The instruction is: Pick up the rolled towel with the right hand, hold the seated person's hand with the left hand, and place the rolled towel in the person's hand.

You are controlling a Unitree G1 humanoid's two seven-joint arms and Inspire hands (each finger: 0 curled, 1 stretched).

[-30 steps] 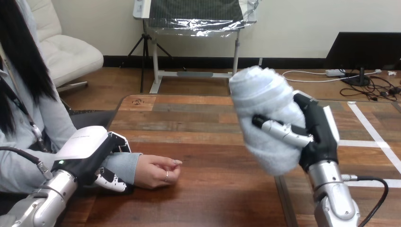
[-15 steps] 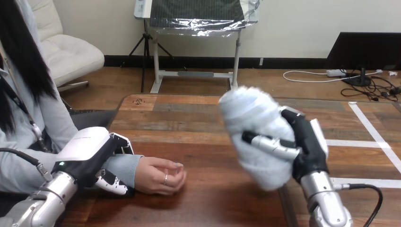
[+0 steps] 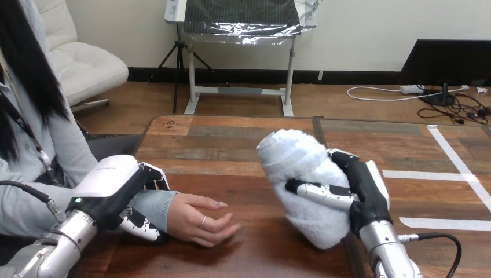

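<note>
The white rolled towel [image 3: 298, 171] is held tilted above the table, right of centre, with my right hand [image 3: 362, 191] shut on it, thumb across its front. The person's hand [image 3: 202, 220] rests on the table at lower left, fingers loosely spread toward the towel. My left hand [image 3: 116, 191] sits over the person's wrist, its fingers curled round the grey sleeve. A short gap of bare wood separates the towel from the person's fingertips.
The wooden table [image 3: 231, 139] runs from the far edge to the bottom of the view. Bare planks lie behind and between the two hands. White tape strips [image 3: 440, 223] mark the table's right part.
My right hand has carried the towel down and to the left, closer to the person's hand. The person's fingers have uncurled and spread. My left hand stays on the wrist.
</note>
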